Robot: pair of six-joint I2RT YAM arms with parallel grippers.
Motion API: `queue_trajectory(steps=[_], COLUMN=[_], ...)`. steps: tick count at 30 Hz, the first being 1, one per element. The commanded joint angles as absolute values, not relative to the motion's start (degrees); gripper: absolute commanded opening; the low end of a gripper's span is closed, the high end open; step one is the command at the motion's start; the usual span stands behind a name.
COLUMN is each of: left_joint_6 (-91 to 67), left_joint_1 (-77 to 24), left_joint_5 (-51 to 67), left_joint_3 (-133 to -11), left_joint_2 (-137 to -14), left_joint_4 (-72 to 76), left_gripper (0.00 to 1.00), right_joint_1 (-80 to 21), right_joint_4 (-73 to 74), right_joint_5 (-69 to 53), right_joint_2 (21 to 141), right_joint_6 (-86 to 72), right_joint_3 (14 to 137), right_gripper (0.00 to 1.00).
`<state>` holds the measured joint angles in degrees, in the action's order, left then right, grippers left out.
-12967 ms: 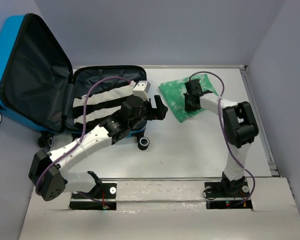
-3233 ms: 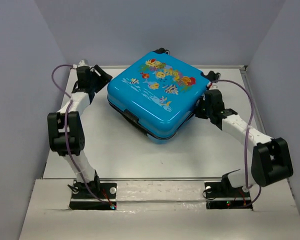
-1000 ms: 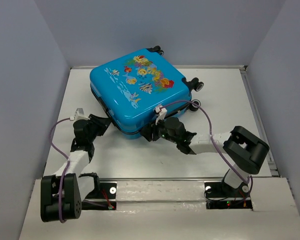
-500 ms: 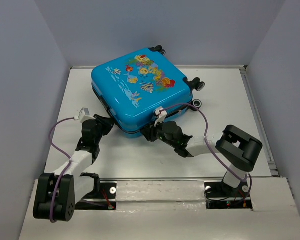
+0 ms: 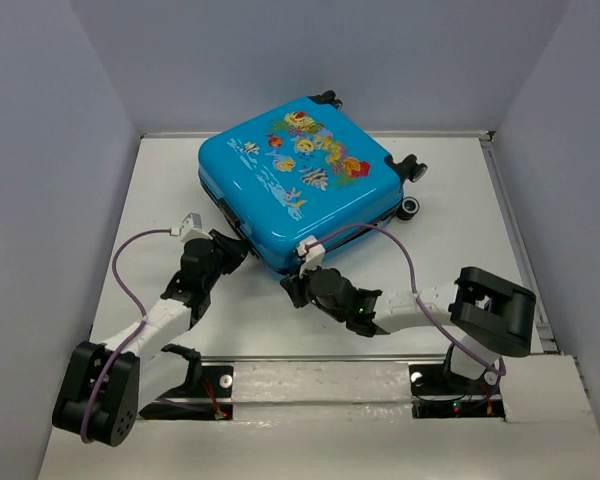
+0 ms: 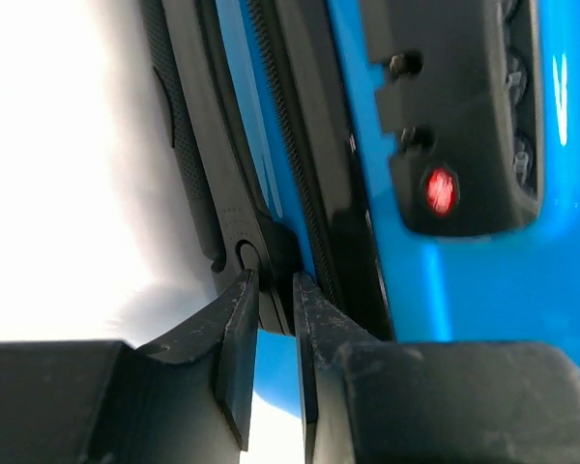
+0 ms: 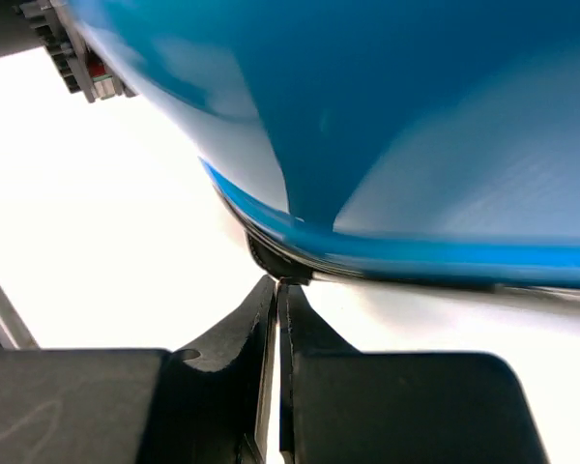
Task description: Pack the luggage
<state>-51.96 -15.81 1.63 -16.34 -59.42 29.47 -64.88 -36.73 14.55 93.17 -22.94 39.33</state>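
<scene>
Both arms down low, noses up against the near side of the luggage (image 5: 300, 190)

So the left arm (image 5: 150, 320) lies stretched from its base to the luggage's near-left edge. The left gripper (image 6: 271, 290) has its fingers just a thin slit apart right at the seam, and I can't tell if they've actually got anything. The right arm (image 5: 420, 300) folds at the elbow and reaches across to the luggage's near corner. The right gripper (image 7: 275, 288) is pinched fully together, tips touching the seam.

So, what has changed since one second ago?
The luggage slid to the right. The right pincer drew back towards the arm bases and shut at the luggage's near corner. The left pincer followed to the right and narrowed at the zip. The luggage stays closed, fish print up.
</scene>
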Motion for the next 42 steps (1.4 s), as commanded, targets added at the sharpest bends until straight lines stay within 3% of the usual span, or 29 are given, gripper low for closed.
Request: queue_trajectory(steps=[1, 10, 14, 22, 29, 31, 32, 33, 34, 35, 36, 37, 39, 42], left_joint_6=[-53.5, -47.5, -45.7, -47.0, -45.0, -44.5, -44.0, -43.2, -41.2, -40.1, -38.0, -38.0, -35.3, -33.0], left_joint_1=[-23.2, -26.4, -26.7, -28.6, -29.1, -29.0, -29.0, -29.0, -28.9, -28.5, -28.2, -27.8, -26.7, -25.8], left_joint_5=[9.3, 13.2, 15.2, 18.8, 17.4, 17.3, 15.8, 14.8, 13.5, 12.0, 8.6, 7.1, 2.5, -4.5], left_joint_3=[-23.0, -26.5, -24.4, -21.1, -20.0, -20.3, -20.7, -21.8, -22.7, -23.5, -26.0, -27.6, -32.4, -38.1], left_joint_2=[-60.4, -60.6, -62.7, -67.8, -67.8, -67.1, -65.6, -64.3, -63.1, -61.8, -58.8, -57.5, -53.1, -48.1], left_joint_4=[33.9, 27.6, 27.6, 37.3, 37.6, 36.9, 35.6, 33.9, 29.7, 27.1, 21.2, 21.1, 10.2, 4.8], left_gripper=[0.25, 0.25, 0.25, 0.23, 0.21, 0.22, 0.23, 0.26, 0.42, 0.5, 0.67, 0.68, 0.84, 0.89], right_joint_1=[-75.1, -78.8, -78.8, -78.8, -78.8, -78.8, -78.8, -78.8, -78.8, -78.8, -78.8, -78.8, -78.8, -77.5], right_joint_4=[-23.3, -10.6, -2.8, -4.2, -17.7, -17.9, -17.1, -15.7, -13.6, -9.1, -3.6, -3.5, 3.5, 9.9], right_joint_5=[18.1, 22.2, 30.1, 32.4, 34.4, 34.0, 33.2, 32.1, 30.6, 29.5, 28.8, 28.9, 28.7, 30.3], right_joint_2=[92.0, 88.8, 92.5, 102.4, 101.7, 98.9, 97.5, 96.1, 92.7, 90.9, 87.5, 87.5, 82.8, 77.2], right_joint_6=[-25.6, -25.7, -24.3, -24.7, -23.4, -23.3, -23.9, -24.8, -25.7, -27.8, -29.3, -29.3, -30.2, -31.6], right_joint_3=[44.0, 51.7, 64.4, 81.7, 76.1, 71.0, 69.0, 67.3, 65.8, 63.2, 62.4, 62.0, 60.6, 58.9], right_gripper=[0.07, 0.07, 0.07, 0.07, 0.08, 0.18, 0.38, 0.51, 0.61, 0.78, 0.84, 0.86, 0.92, 0.95])
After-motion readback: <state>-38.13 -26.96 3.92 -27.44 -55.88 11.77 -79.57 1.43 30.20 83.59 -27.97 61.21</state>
